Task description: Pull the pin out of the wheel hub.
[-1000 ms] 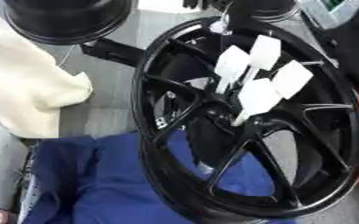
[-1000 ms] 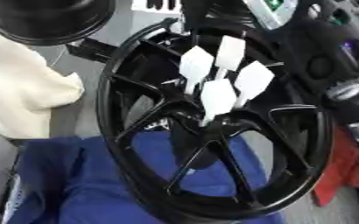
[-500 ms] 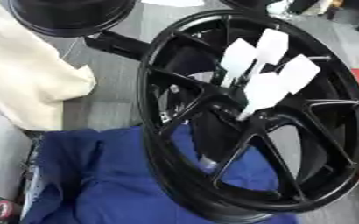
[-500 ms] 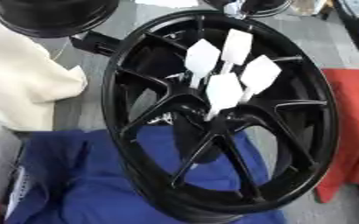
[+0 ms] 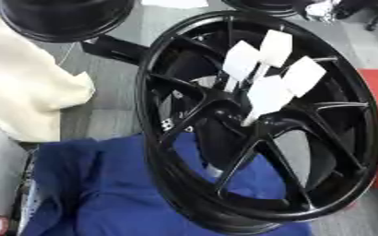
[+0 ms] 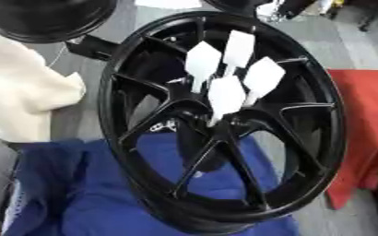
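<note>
A large black spoked wheel (image 6: 111, 99) stands tilted on a blue cloth (image 6: 63, 189). Several white pins with flat, kite-shaped heads stick out of its hub (image 6: 214, 125). The lowest pin (image 6: 225, 95) rises from the hub centre, and the others (image 6: 203, 62) (image 6: 240, 45) (image 6: 263, 76) fan out above it. Neither of my hands shows in either view, and nothing touches the pins.
A second black wheel (image 5: 63, 20) lies at the top left, with a black bar (image 5: 115, 46) running from it toward the big wheel. A cream cloth (image 5: 23, 92) covers the left side. A red block (image 6: 369, 120) sits at the right. Grey floor shows around them.
The whole picture has shifted, so the camera has moved; the wheel now sits more centred. The pins stand in the hub as before.
</note>
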Motion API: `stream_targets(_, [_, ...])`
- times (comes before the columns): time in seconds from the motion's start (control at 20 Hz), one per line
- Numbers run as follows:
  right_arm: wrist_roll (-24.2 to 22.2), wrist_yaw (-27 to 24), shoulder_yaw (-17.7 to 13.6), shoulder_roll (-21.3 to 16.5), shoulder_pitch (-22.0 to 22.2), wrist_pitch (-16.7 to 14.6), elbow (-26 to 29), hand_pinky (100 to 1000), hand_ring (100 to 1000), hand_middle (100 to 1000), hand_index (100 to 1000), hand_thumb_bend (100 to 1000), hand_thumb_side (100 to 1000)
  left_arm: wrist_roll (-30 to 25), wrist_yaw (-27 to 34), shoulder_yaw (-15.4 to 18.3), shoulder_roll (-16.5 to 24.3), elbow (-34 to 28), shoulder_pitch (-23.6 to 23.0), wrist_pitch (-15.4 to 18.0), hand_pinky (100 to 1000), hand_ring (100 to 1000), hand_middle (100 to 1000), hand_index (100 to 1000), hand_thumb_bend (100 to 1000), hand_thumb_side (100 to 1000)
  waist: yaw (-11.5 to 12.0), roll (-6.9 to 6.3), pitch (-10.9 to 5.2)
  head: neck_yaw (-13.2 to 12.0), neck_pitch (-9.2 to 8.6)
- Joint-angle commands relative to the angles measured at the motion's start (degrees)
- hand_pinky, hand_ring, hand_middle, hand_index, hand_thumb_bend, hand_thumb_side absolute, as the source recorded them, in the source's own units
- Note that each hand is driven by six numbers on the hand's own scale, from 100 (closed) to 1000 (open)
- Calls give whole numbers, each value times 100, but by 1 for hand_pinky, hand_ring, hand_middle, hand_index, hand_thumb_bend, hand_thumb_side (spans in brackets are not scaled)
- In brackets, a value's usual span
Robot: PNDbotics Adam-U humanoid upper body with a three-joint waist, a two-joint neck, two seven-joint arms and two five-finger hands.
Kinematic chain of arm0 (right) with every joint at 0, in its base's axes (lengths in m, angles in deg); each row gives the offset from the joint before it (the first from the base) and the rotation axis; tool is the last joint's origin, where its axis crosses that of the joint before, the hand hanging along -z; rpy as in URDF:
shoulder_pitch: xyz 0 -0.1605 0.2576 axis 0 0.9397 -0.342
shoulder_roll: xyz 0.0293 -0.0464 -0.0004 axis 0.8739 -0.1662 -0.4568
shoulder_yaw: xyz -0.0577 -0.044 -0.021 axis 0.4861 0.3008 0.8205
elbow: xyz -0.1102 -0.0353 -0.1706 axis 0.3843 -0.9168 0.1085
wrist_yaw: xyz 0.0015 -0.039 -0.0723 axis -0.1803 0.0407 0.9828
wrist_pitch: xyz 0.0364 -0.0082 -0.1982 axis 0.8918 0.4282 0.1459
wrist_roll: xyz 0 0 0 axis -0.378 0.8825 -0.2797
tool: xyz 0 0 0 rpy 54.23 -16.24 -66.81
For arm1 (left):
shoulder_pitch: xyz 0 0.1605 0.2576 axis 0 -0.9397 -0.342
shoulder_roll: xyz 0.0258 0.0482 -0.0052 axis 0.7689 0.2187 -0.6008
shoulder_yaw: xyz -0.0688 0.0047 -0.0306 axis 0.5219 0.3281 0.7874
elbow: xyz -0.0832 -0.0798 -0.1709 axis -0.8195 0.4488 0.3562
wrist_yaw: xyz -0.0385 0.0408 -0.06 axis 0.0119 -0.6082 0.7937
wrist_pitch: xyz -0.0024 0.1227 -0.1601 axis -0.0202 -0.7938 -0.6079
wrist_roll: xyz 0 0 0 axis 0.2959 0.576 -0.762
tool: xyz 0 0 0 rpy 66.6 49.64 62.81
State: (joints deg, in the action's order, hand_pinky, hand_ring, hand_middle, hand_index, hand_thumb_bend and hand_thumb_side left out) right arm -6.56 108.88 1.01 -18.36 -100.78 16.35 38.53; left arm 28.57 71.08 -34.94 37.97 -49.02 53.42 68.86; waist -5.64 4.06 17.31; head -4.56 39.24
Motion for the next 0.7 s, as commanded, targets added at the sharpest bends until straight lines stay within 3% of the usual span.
stream_targets(0.05, [8, -120, -49, -248, -46, 38, 212, 856, 854, 861, 932, 100, 451, 14, -9, 55, 63, -115, 47, 20, 742, 767, 671, 784, 100, 739, -16, -43, -145, 137, -229])
stream_targets(0.3, [8, -267, -8, -323, 45, 70, 386, 855, 854, 862, 934, 100, 473, 16, -8, 52, 47, -115, 57, 18, 742, 767, 671, 783, 100, 739, -17, -72, -138, 242, -400])
stream_targets(0.5, [8, -458, 65, -334, 56, 107, 542, 856, 855, 865, 934, 100, 469, 11, -8, 44, 42, -115, 61, 7, 742, 767, 669, 782, 100, 738, -18, -82, -139, 243, -332])
stream_targets(0.7, [8, -417, 167, 44, -247, 174, 243, 864, 864, 873, 938, 100, 439, 1, -8, 41, 30, -115, 60, 2, 742, 766, 668, 781, 100, 739, -15, -89, -141, 197, -250])
